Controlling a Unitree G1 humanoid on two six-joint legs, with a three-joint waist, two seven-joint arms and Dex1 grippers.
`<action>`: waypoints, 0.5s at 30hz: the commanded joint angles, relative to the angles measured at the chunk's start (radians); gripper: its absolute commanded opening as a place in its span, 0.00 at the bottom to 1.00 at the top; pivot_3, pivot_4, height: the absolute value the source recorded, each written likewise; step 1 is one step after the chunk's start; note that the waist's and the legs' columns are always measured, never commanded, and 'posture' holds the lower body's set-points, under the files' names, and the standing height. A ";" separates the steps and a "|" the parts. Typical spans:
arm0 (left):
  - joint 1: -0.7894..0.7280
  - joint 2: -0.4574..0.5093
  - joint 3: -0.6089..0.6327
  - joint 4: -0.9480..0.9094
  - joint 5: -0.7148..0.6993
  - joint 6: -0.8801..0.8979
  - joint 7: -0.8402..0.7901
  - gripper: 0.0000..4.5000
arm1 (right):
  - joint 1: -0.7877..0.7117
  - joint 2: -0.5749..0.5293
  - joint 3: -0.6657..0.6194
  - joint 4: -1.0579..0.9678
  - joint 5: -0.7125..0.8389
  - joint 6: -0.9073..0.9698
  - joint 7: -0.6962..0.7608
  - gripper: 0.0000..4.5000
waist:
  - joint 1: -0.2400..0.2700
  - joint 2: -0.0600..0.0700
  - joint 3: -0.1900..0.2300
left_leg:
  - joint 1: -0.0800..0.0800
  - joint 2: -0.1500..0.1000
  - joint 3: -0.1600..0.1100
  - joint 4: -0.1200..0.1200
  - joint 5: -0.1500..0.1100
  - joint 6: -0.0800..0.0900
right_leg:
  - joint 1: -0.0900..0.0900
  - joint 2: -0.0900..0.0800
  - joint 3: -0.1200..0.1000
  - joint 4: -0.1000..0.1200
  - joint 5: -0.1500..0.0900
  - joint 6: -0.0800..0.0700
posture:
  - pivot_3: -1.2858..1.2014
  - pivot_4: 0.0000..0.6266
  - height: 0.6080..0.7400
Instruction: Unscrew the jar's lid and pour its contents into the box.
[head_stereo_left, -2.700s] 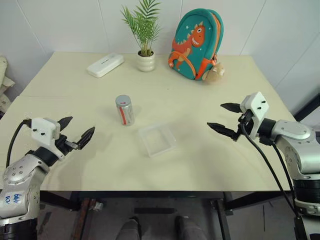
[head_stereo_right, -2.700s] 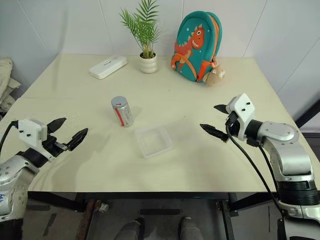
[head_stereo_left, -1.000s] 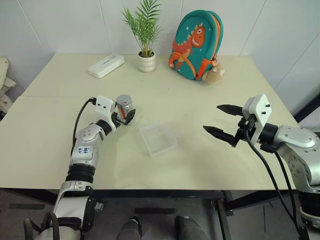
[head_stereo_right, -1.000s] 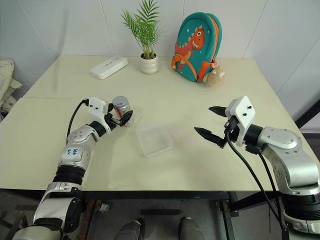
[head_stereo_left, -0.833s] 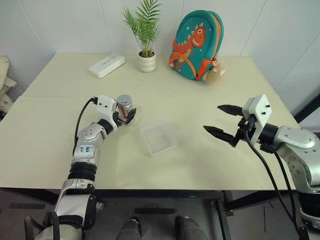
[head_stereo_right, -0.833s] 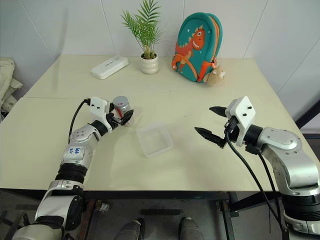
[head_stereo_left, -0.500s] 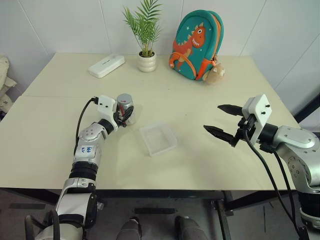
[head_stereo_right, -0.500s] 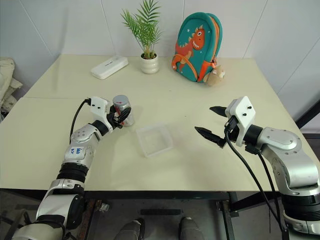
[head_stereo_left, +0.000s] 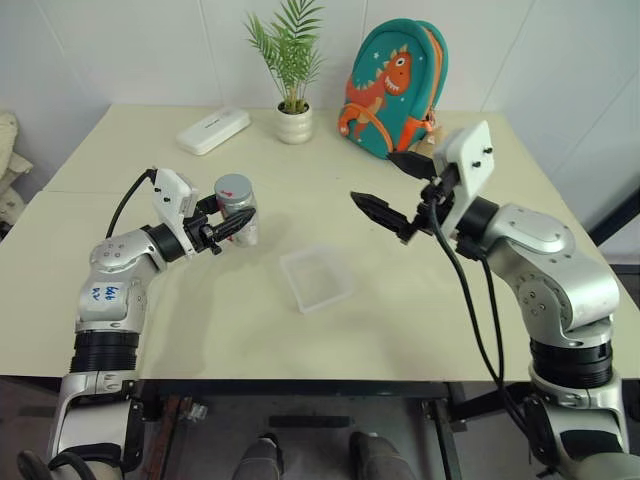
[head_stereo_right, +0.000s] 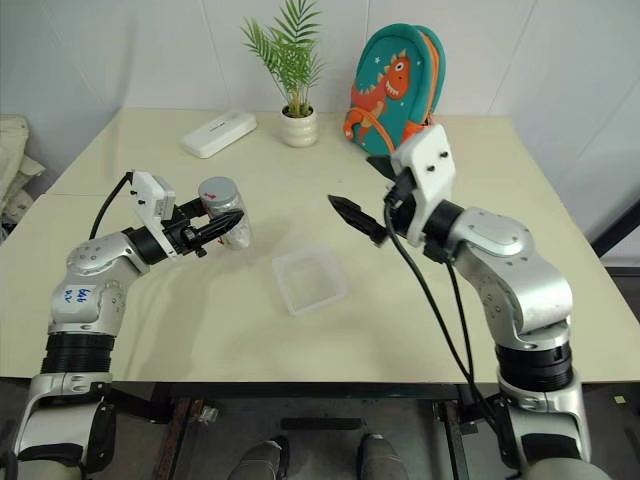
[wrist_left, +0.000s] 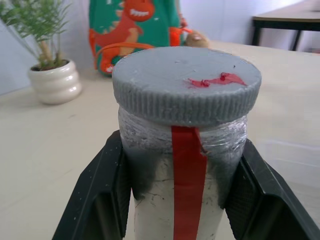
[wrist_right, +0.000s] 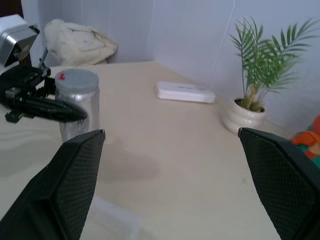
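Observation:
The jar (head_stereo_left: 238, 215), silver-grey with a red stripe down its side, stands upright in my left gripper (head_stereo_left: 225, 225), a little above the table. The black fingers (wrist_left: 100, 200) are shut on its body just under the grey lid (wrist_left: 186, 85), which carries a red smear and sits closed on the jar. The contents are hidden inside. The transparent box (head_stereo_left: 316, 279) lies on the table to the right of the jar, nearer the front edge. My right gripper (head_stereo_left: 375, 180) hangs open and empty above the table's middle, pointing left toward the jar (wrist_right: 77, 107).
At the table's far edge stand a white oblong case (head_stereo_left: 212, 130), a white ribbed pot with a green plant (head_stereo_left: 293, 123) and a teal dinosaur backpack (head_stereo_left: 392, 88). The cream table (head_stereo_left: 400, 330) is bare in front of the box.
My left gripper has shut on the jar, then lifted it and drawn it back to the left. My right gripper, still open, has swung up and left toward the table's middle.

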 joint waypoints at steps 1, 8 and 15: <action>0.009 0.023 -0.014 -0.099 -0.046 0.035 -0.076 0.45 | -0.037 0.097 0.045 -0.062 0.025 0.052 -0.088 1.00 | -0.001 0.000 0.000 | 0.000 0.000 0.000 -0.001 0.000 0.000 | 0.000 0.000 0.000 0.000 0.000 0.000 | 0.52 0.24 1.00; -0.040 -0.004 -0.047 -0.116 -0.085 0.072 -0.157 0.45 | -0.063 0.257 0.121 -0.053 0.009 0.102 -0.186 1.00 | -0.001 0.000 0.000 | 0.000 0.000 0.000 -0.003 0.000 0.000 | -0.002 -0.001 0.000 0.001 0.000 -0.001 | 0.52 0.24 1.00; -0.082 -0.046 -0.081 -0.103 -0.102 0.108 -0.197 0.45 | -0.062 0.343 0.162 -0.037 -0.012 0.125 -0.251 1.00 | -0.005 0.000 0.000 | 0.000 0.000 0.000 -0.003 0.000 0.000 | -0.002 0.000 0.000 0.001 0.001 0.001 | 0.52 0.24 1.00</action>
